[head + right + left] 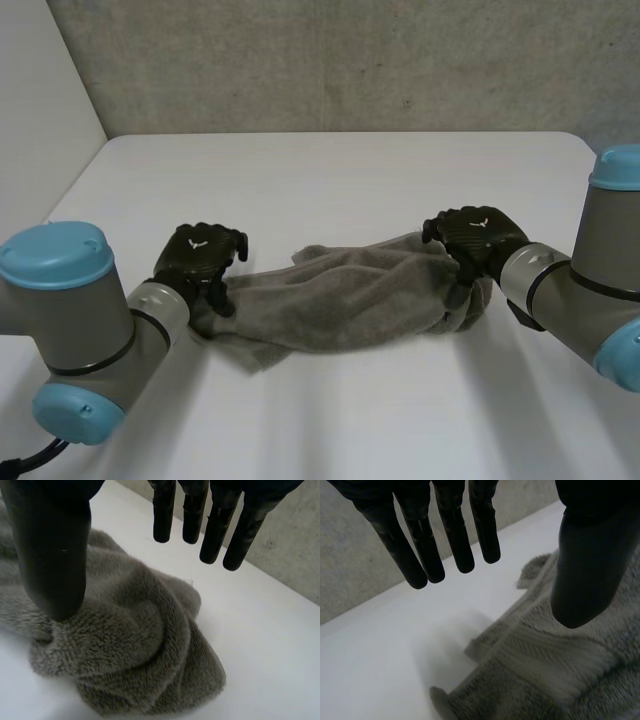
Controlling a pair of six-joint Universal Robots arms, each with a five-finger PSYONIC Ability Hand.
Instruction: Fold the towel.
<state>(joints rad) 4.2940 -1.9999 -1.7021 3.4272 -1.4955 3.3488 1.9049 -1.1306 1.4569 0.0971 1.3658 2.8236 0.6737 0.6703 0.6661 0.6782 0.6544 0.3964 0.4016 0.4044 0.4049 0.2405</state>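
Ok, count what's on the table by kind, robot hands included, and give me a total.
1 towel
2 hands: left hand, right hand
Total: 3

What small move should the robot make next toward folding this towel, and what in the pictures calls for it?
Probably close both hands on the towel's ends. The towel lies bunched and creased on the table, not flat enough to fold. The left hand is at one end and the right hand at the other, each with straight fingers and thumb apart, gripping nothing.
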